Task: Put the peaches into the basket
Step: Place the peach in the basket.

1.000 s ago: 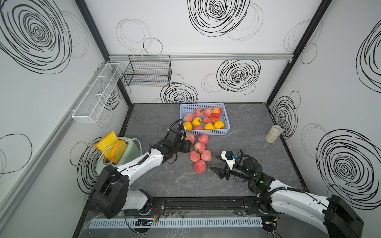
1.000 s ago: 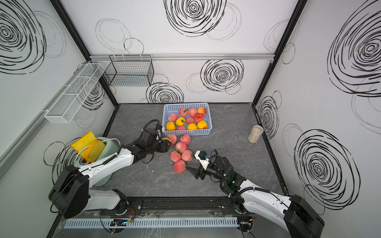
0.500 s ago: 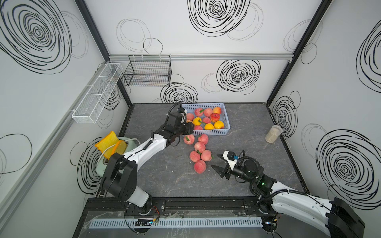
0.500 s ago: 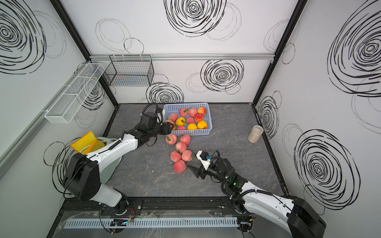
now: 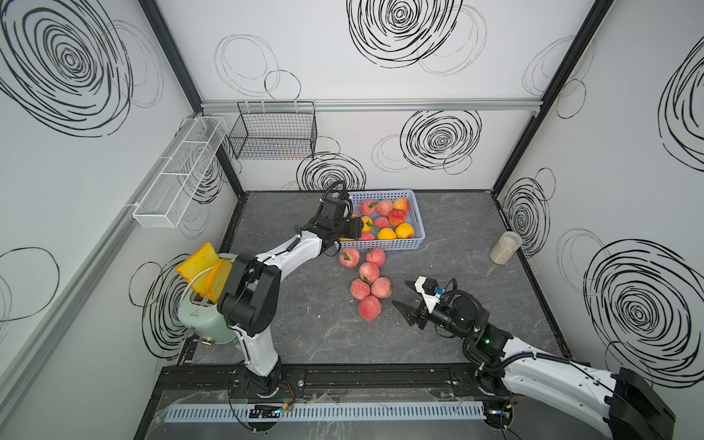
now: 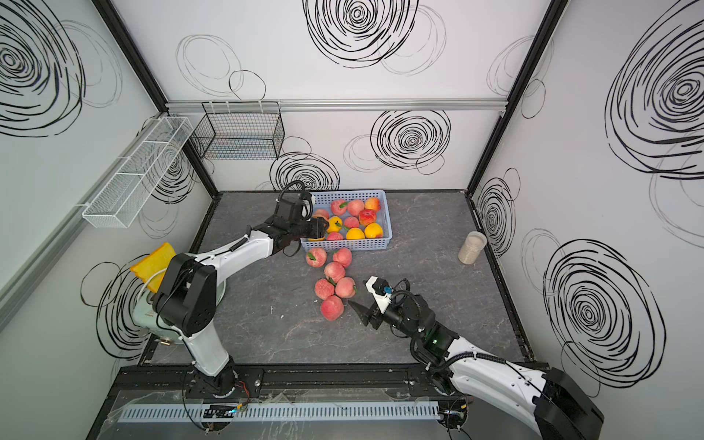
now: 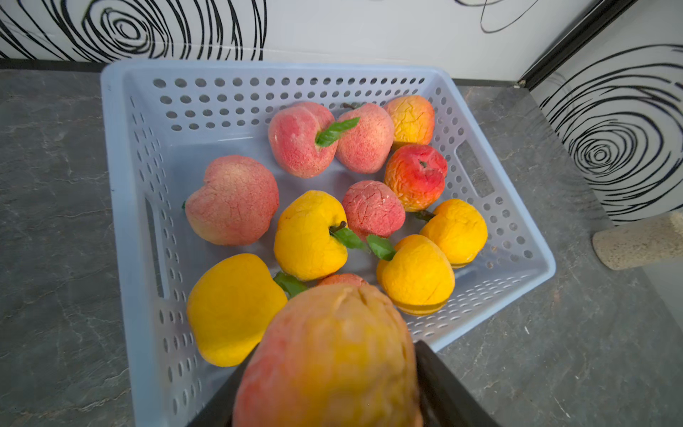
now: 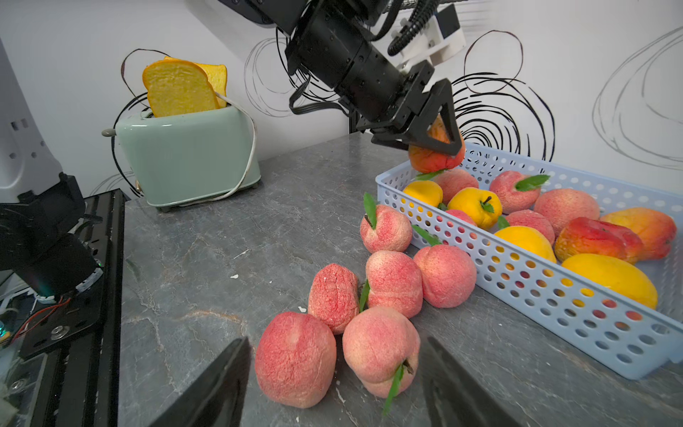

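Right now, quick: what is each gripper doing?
Left gripper: jaws closed on a peach, over the basket.
Right gripper: jaws open, holding nothing.

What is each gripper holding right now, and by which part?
The left gripper holds an orange-red peach, clamped across its sides, over the basket edge. The right gripper is open and holds nothing.

The white-and-black left arm (image 5: 293,253) reaches far-centre, its black two-finger left gripper (image 5: 355,228) clamped on an orange-red round toy peach (image 7: 332,362), while the white-and-black right arm (image 5: 533,362) lies low at near right, its black right gripper (image 5: 400,293) pointing left, jaws apart, empty.
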{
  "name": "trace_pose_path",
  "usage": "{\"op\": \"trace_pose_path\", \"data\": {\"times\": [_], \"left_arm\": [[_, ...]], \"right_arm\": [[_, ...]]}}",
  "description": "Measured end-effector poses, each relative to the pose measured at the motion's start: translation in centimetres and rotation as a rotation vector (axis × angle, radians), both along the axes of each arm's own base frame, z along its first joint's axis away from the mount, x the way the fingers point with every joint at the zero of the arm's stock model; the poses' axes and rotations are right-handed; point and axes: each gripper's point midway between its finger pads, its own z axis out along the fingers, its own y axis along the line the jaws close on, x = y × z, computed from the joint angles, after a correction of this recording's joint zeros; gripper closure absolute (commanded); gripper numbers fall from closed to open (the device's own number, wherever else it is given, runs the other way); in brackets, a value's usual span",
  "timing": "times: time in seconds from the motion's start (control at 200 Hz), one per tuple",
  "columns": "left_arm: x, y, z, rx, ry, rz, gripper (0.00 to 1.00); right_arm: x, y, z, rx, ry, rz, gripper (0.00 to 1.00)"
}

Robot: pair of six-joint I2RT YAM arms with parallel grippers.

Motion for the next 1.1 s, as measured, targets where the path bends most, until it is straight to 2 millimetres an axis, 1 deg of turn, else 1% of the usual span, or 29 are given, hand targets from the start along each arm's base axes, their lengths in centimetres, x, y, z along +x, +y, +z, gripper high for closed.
{"op": "trace_pose_path", "data": {"times": [0.09, 0.155, 0.34, 0.55, 0.765, 0.88, 0.97, 1.101], "left_arm": [[0.3, -0.6, -1.2, 0.021, 0.016, -0.011, 0.37], [0.7, -1.0, -1.8, 0.032, 0.02, -0.019, 0.36], [2.1, -2.4, -1.6, 0.054, -0.009, -0.028, 0.33], [3.2, -2.4, -1.6, 0.114, -0.045, 0.011, 0.33], [3.1, -2.3, -3.2, 0.161, -0.028, 0.017, 0.33], [3.1, -2.2, -3.7, 0.168, -0.021, 0.02, 0.33], [3.2, -2.3, -3.7, 0.17, -0.019, 0.021, 0.33], [3.4, -2.4, -3.3, 0.167, -0.026, 0.022, 0.32]], "right_arm": [[0.1, -0.1, 0.0, 0.0, 0.0, -0.006, 0.25], [0.1, -0.1, 0.0, 0.001, -0.001, -0.008, 0.25], [0.2, -0.2, 0.0, 0.0, -0.002, -0.014, 0.25], [0.2, -0.2, 0.0, 0.0, -0.003, -0.018, 0.25], [0.3, -0.2, 0.0, -0.001, -0.002, -0.021, 0.25], [0.3, -0.3, 0.0, -0.002, -0.002, -0.024, 0.25], [0.3, -0.2, -0.1, -0.004, -0.001, -0.025, 0.25], [0.3, -0.2, -0.2, -0.006, 0.001, -0.025, 0.25]]}}
